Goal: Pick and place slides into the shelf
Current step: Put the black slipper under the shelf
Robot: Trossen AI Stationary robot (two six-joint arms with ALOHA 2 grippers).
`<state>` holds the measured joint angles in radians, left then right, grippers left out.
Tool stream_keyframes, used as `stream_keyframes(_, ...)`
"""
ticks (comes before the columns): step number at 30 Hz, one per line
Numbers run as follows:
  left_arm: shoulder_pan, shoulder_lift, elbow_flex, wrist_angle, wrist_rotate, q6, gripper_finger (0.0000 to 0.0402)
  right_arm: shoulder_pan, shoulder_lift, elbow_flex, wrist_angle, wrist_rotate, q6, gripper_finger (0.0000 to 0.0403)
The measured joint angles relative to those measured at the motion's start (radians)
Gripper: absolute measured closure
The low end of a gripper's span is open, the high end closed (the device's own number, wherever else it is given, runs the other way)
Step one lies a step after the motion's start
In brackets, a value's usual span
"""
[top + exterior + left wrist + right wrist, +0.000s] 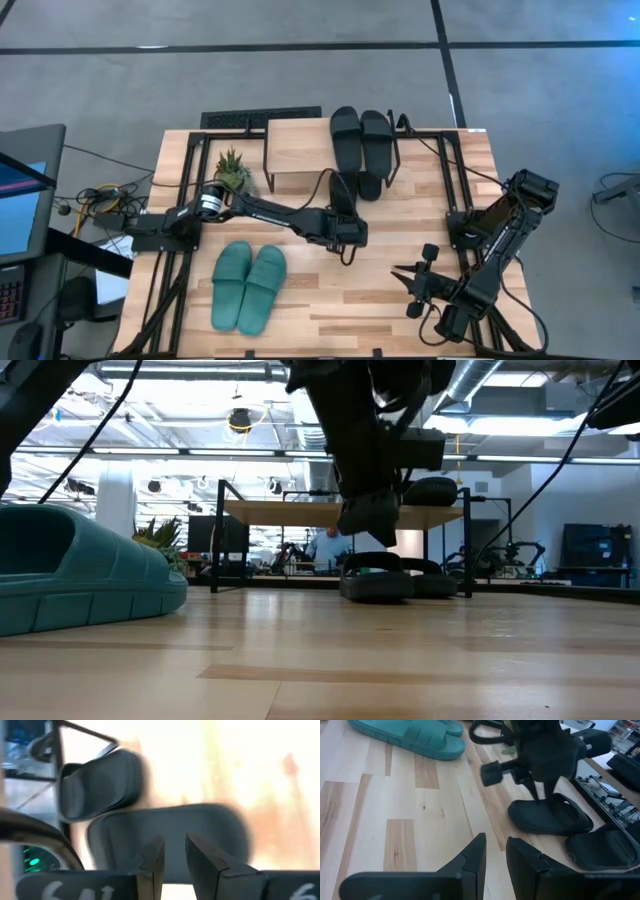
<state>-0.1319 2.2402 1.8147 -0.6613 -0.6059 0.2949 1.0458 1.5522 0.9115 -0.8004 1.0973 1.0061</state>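
On the table in front of the shelf [296,148] lie two black slides [550,816] [600,850]. My left gripper [539,794] hangs just above the strap of the left one [170,837], tilted down toward the right. Its fingers are open by a narrow gap with nothing between them. Two more black slides [345,135] [376,138] rest on the shelf's top board. A teal pair [248,286] lies sole-down at the near left. My right gripper [408,283] waits near the right edge, narrowly open, nothing between its fingers.
A small potted plant [232,170] stands left of the shelf. Black metal frames [452,180] run along both sides of the table. Bare wood lies between the teal pair and my right gripper [495,842].
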Motion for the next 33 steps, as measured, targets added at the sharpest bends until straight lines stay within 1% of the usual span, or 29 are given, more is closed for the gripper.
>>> stream_keyframes(5,-0.022,0.000,0.020,-0.020,0.062,-0.019,0.0341,0.000,0.000,0.000,0.000,0.000,0.000,0.0337)
stream_keyframes(11,-0.025,0.000,0.025,-0.056,0.146,-0.059,0.0393,0.001,0.000,0.000,0.000,-0.003,0.000,0.0337)
stream_keyframes(15,-0.022,-0.001,0.025,-0.101,0.233,-0.092,0.0396,0.001,0.000,0.000,-0.001,-0.003,0.000,0.0337)
stream_keyframes(18,-0.019,-0.001,0.025,-0.119,0.280,-0.101,0.0399,0.001,0.000,0.000,-0.001,-0.003,0.000,0.0337)
stream_keyframes(23,-0.015,-0.001,0.025,-0.116,0.289,-0.099,0.0401,0.001,0.000,0.000,-0.007,-0.003,0.016,0.0337)
stream_keyframes(27,-0.003,0.000,0.025,-0.115,0.320,-0.098,0.0401,0.001,0.000,0.000,-0.007,-0.004,0.017,0.0337)
stream_keyframes(33,0.004,0.004,0.025,-0.109,0.323,-0.090,0.0401,0.001,0.000,0.000,-0.007,-0.004,0.017,0.0337)
